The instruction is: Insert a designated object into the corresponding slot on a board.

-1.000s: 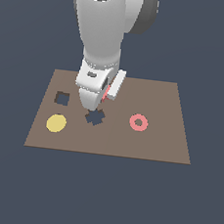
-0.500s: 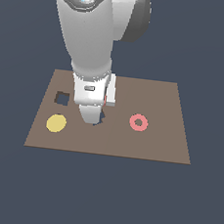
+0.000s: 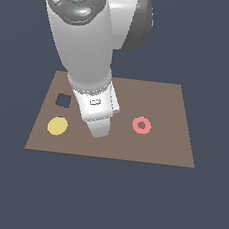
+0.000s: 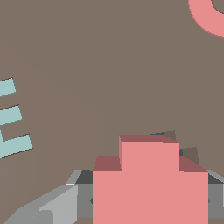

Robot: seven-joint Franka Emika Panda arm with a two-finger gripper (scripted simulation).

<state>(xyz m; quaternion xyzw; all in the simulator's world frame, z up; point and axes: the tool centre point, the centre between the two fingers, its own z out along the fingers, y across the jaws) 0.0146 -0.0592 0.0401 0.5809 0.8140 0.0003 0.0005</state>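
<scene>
Low over the board (image 3: 163,102), your gripper (image 4: 148,205) pinches the salmon-red piece (image 4: 148,183), grey fingers (image 4: 52,205) flanking it. A sliver of the dark slot (image 4: 168,134) peeks out just behind the piece. The exterior view's arm hides both; you see the pink ring (image 3: 141,125), yellow disc (image 3: 57,126), square hole (image 3: 63,100).

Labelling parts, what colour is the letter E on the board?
Pale teal letter E, clearest in the wrist view.

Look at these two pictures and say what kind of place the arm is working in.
Likely a simulated test scene, not a real room: a flat brown board floats on a featureless dark backdrop, carrying only plain shapes such as a pink ring and a yellow disc.
</scene>
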